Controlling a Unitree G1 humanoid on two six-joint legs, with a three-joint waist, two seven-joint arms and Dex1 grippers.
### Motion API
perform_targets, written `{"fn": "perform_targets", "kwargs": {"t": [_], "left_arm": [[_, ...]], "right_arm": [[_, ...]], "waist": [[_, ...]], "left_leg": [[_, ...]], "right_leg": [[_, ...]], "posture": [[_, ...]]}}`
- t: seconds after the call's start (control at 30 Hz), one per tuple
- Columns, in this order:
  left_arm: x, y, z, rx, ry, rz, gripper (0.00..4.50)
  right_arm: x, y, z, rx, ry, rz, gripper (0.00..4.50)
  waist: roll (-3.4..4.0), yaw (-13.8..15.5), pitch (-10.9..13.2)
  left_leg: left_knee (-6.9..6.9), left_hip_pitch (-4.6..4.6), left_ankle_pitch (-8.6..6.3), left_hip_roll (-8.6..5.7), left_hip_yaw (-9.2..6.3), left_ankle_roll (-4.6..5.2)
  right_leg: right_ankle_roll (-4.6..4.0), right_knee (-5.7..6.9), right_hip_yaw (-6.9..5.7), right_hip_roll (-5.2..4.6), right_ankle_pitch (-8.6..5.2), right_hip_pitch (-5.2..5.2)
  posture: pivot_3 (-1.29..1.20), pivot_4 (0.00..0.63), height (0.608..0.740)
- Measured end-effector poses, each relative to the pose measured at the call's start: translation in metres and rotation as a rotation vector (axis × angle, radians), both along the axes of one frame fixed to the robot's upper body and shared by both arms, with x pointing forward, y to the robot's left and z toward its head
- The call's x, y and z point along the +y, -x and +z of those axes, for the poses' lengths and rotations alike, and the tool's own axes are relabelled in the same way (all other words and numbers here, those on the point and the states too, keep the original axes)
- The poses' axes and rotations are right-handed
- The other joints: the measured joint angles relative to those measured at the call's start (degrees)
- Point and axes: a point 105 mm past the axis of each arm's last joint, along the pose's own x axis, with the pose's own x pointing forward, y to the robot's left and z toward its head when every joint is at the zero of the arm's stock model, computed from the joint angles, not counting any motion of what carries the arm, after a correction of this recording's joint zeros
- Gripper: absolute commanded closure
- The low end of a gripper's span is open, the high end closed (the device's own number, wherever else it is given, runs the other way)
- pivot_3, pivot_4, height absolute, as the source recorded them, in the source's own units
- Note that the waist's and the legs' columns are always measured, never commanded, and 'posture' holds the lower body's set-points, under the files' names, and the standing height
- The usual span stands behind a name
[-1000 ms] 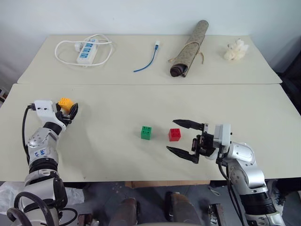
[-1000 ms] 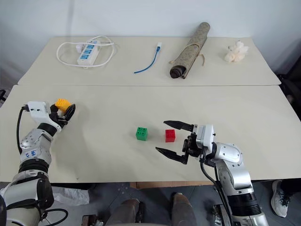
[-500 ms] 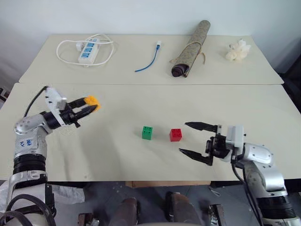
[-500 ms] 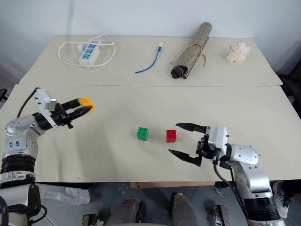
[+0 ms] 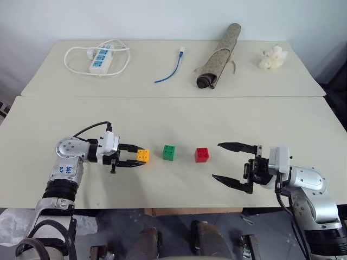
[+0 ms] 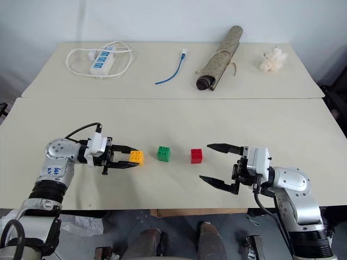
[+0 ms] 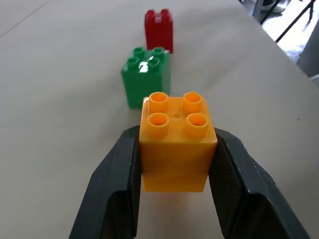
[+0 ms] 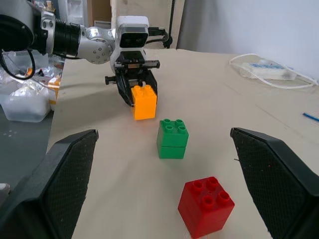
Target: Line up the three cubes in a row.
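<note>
We count three small studded plastic cubes: one orange-yellow cube (image 5: 143,156), one green cube (image 5: 169,153) and one red cube (image 5: 201,155). Beyond the green cube, on the far table, we count one white power strip (image 5: 99,59), one blue cable (image 5: 168,69), one rolled brown mat (image 5: 219,47) and one white lumpy object (image 5: 271,57).

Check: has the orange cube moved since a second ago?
Yes. The orange cube, held in the left gripper, moved rightward and toward the robot, now beside the green cube.

Bright even light, soft shadows, sharp focus
</note>
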Motion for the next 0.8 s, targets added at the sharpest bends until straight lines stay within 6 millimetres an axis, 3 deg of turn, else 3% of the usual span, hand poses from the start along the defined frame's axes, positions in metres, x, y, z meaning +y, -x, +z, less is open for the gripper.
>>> {"fn": "perform_targets", "kwargs": {"t": [0.4,0.43,0.7,0.8], "left_arm": [[0.015,-0.013,-0.002,0.011,-0.004,0.071,3.01],[0.014,-0.014,-0.002,0.014,-0.003,0.071,2.29],[0.017,-0.011,-0.008,0.03,-0.003,0.083,0.03],[0.027,-0.009,0.004,0.006,0.039,0.141,0.03]], "right_arm": [[-0.003,0.001,-0.003,0.027,0.016,-0.007,0.0],[-0.003,0.001,-0.003,0.03,0.018,-0.007,0.0],[-0.002,0.003,-0.001,0.034,0.028,0.009,0.0],[-0.001,0.002,0.0,0.03,0.023,0.015,0.0]], "waist": [[0.0,0.05,0.0],[0.0,0.02,0.0],[0.0,-0.12,0.0],[0.0,-0.3,0.0]], "left_leg": [[0.02,-0.01,0.01,-0.03,0.0,0.03],[0.02,-0.01,0.0,-0.03,0.0,0.03],[0.02,-0.01,0.0,0.01,0.0,0.03],[0.02,-0.01,0.0,0.07,0.0,0.01]], "right_leg": [[0.01,0.05,-0.02,0.01,0.0,0.0],[0.01,0.05,-0.03,0.01,0.0,0.0],[0.01,0.05,-0.01,0.01,0.0,-0.01],[0.0,0.04,0.03,0.0,0.0,-0.03]], "posture": [[0.0,0.15,0.74],[0.0,0.15,0.74],[0.0,0.15,0.74],[0.0,0.15,0.74]]}}
